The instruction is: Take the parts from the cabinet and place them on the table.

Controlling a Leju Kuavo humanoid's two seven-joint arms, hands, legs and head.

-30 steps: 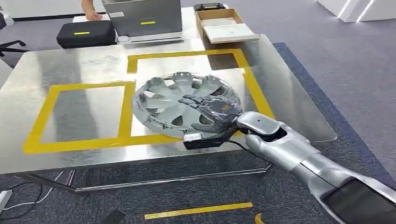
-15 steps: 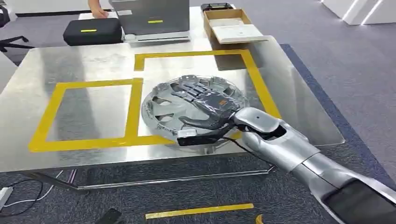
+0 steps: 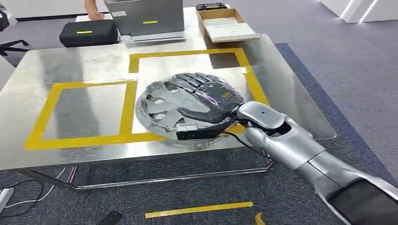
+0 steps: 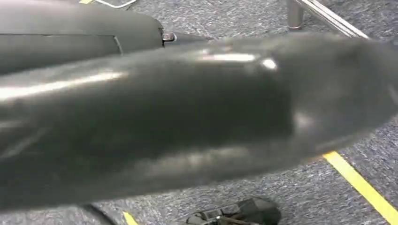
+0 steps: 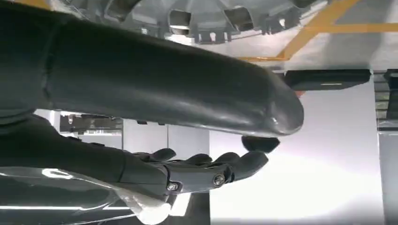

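A silver hubcap [image 3: 159,101] lies on the steel table [image 3: 84,61], mostly inside the right-hand yellow taped box, its near rim over the tape. My right hand [image 3: 206,101] reaches over it, fingers stretched to the far rim and thumb out across the spokes. In the right wrist view the thumb [image 5: 187,89] and fingers [image 5: 211,173] are apart with nothing between them, and the hubcap [image 5: 206,18] lies beyond the thumb. My left hand [image 4: 187,117] hangs over the carpet as a dark blurred shape, its fingers hidden.
At the table's far edge stand a black case [image 3: 88,32], a grey box [image 3: 143,18] and an open cardboard box [image 3: 225,24]. A person's hand [image 3: 93,13] rests beyond the case. The left taped box [image 3: 80,112] is bare. Yellow tape [image 3: 199,209] marks the carpet.
My right hand has slid farther across the hubcap, fingers now at its far rim. The camera swayed slightly; the hubcap stays in the same taped box.
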